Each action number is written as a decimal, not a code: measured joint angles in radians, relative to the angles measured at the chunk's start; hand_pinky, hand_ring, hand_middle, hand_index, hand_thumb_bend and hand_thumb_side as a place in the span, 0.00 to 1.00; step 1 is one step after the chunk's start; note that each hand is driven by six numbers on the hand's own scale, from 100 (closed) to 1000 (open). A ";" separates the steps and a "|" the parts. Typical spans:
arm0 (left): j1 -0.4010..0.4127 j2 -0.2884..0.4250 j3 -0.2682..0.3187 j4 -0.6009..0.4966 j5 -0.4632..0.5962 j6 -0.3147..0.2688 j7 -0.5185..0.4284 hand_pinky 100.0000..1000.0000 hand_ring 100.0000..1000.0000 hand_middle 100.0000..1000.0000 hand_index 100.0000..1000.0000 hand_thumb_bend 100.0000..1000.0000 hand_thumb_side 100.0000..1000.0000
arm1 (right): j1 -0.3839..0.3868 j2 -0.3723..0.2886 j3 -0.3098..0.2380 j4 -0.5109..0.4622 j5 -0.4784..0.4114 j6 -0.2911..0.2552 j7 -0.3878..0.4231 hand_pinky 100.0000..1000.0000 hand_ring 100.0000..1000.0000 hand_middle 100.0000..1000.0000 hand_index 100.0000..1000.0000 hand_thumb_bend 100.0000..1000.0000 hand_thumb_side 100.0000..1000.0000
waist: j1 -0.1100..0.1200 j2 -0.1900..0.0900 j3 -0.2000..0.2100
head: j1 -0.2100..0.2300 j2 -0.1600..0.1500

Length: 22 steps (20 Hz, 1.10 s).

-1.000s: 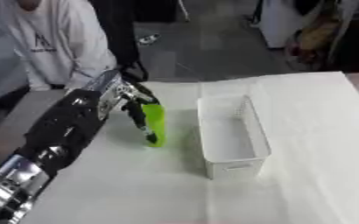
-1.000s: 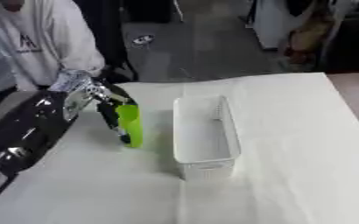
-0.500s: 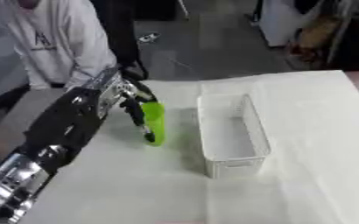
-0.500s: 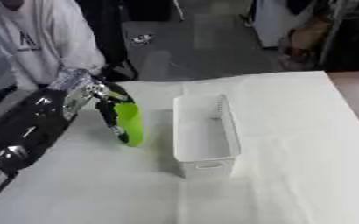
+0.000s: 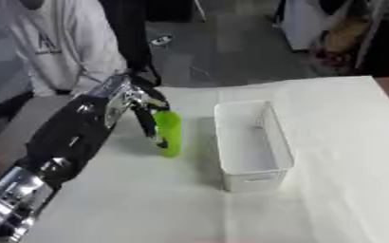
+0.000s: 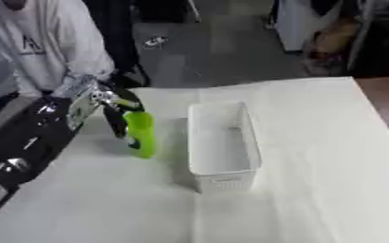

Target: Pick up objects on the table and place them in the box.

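A bright green bottle-like object (image 5: 170, 133) stands on the white table, just left of the white box (image 5: 249, 142). My left hand (image 5: 141, 107) reaches in from the lower left, and its dark fingers are curled round the green object's upper left side. The white box (image 6: 221, 140) is long and narrow, and nothing shows inside it. My right hand is not visible in either view.
The white tablecloth (image 5: 339, 156) spreads wide to the right of the box and in front of it. A person in a white top (image 5: 61, 42) sits at the far left edge of the table. Dark floor and clutter lie beyond the far edge.
The whole picture has shifted slightly. My left hand and the green object have stayed in nearly the same place beside the box.
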 measured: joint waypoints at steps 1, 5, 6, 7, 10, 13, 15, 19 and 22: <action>0.004 0.000 0.000 0.000 0.009 -0.002 0.027 0.00 0.08 0.40 0.42 0.44 0.25 | 0.000 0.000 0.000 0.000 0.000 0.000 0.000 0.23 0.39 0.49 0.63 0.06 0.58 | 0.000 0.000 0.000 | 0.000 0.000; 0.017 0.000 0.001 0.001 0.039 -0.016 0.143 0.00 0.05 0.38 0.42 0.42 0.24 | 0.000 0.000 0.000 0.000 0.001 0.000 0.000 0.23 0.39 0.49 0.63 0.06 0.58 | 0.000 0.002 0.000 | 0.000 0.000; 0.020 0.000 0.001 0.001 0.045 -0.021 0.170 0.00 0.05 0.37 0.41 0.41 0.24 | 0.000 0.000 0.000 0.000 0.001 -0.001 0.001 0.23 0.39 0.49 0.63 0.06 0.58 | 0.000 0.003 0.000 | 0.000 0.000; 0.020 0.000 0.000 0.002 0.050 -0.026 0.192 0.00 0.05 0.37 0.41 0.40 0.24 | 0.000 0.000 0.000 0.000 0.001 -0.001 0.001 0.23 0.39 0.49 0.63 0.06 0.58 | -0.001 0.003 0.000 | 0.000 0.000; 0.021 0.000 0.000 0.003 0.064 -0.037 0.240 0.00 0.04 0.36 0.41 0.40 0.25 | 0.000 0.000 0.000 0.000 0.001 -0.001 0.001 0.23 0.39 0.49 0.63 0.06 0.58 | -0.001 0.003 0.000 | 0.000 0.000; 0.021 0.000 0.001 0.000 0.079 -0.041 0.264 0.00 0.03 0.36 0.41 0.39 0.24 | 0.000 0.000 0.000 0.000 0.003 -0.001 0.001 0.23 0.39 0.49 0.63 0.06 0.58 | -0.001 0.003 0.002 | 0.000 0.000; 0.020 0.001 0.002 -0.004 0.089 -0.040 0.274 0.00 0.03 0.36 0.41 0.39 0.24 | 0.000 0.000 0.000 0.000 0.004 -0.001 0.001 0.23 0.39 0.49 0.63 0.06 0.58 | -0.001 0.003 0.004 | 0.000 0.000; 0.016 0.003 0.005 -0.020 0.108 -0.038 0.284 0.00 0.02 0.35 0.41 0.39 0.25 | 0.000 0.000 0.000 0.000 0.006 -0.001 0.001 0.23 0.39 0.49 0.63 0.06 0.58 | -0.001 0.003 0.004 | 0.000 0.000; 0.004 0.015 0.005 -0.037 0.126 -0.036 0.284 0.00 0.02 0.34 0.41 0.38 0.25 | 0.001 0.000 0.000 0.000 0.007 -0.001 0.001 0.23 0.39 0.49 0.63 0.06 0.58 | -0.001 0.003 0.006 | 0.000 0.001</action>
